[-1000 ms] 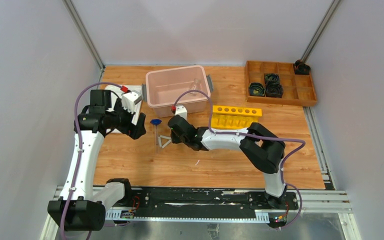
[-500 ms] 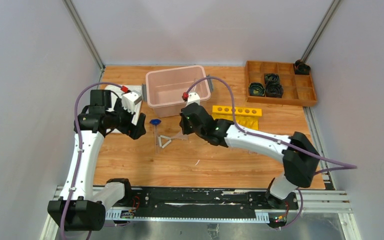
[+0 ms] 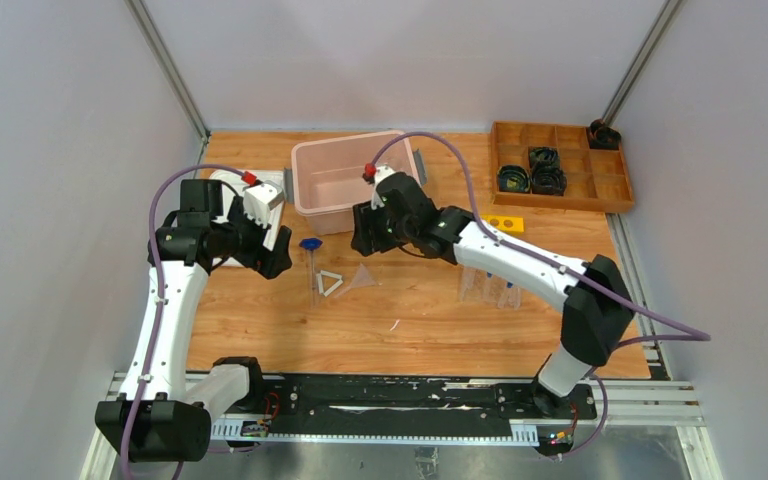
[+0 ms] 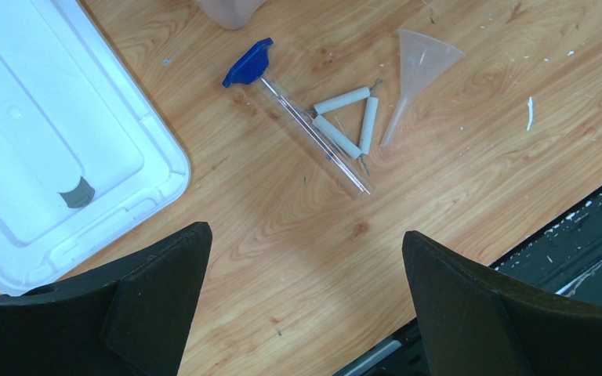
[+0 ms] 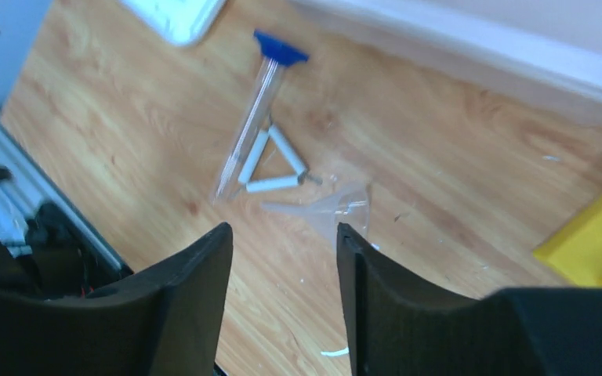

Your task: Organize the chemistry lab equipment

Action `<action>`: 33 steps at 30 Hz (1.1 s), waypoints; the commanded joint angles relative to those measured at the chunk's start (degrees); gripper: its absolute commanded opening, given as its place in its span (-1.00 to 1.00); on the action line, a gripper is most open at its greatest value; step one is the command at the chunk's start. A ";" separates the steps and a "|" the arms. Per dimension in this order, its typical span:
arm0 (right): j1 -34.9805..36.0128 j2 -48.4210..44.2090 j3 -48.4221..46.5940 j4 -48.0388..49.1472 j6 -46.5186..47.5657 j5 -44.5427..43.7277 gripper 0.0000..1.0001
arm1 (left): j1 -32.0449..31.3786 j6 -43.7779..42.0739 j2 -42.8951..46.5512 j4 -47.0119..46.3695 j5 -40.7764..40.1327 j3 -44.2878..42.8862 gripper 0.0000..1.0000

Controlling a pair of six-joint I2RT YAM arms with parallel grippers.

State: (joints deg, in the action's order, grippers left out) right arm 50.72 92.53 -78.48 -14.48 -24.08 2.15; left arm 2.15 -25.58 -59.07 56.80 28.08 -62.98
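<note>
1. Top view. Over the last second the right gripper [image 3: 362, 238] has drawn back from the funnel [image 3: 361, 277], which it covered then, and now sits at the front wall of the pink bin [image 3: 345, 180]. The funnel lies exposed on the table, so it is judged not yet sorted. The left gripper [image 3: 272, 256] has not moved and hangs off the bin's front left corner. The blue-capped tube [image 3: 314, 272] also lies in front of the bin.
2. Left wrist view. The left fingers are spread wide with nothing between them. The tube [image 4: 313, 129] lies flat, its long axis running away from the bin and its cap at the bin end. The funnel [image 4: 423, 59] lies on its side near the tube, stem toward it.
3. Right wrist view. The right fingers stand apart over bare table and hold nothing. The funnel [image 5: 337, 207] lies roughly parallel to the bin's front wall, mouth turned away from the tube [image 5: 249, 129].
</note>
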 commanded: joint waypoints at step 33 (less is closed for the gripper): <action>-1.79 13.94 9.61 4.89 -9.16 19.38 -0.56 | 0.32 -0.67 0.48 0.03 0.49 -2.54 0.96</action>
State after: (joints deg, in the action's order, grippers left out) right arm 49.36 107.00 -70.28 -12.91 -30.11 20.43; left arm 2.15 -25.78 -59.07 56.84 28.05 -63.64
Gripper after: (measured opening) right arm 0.277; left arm 0.980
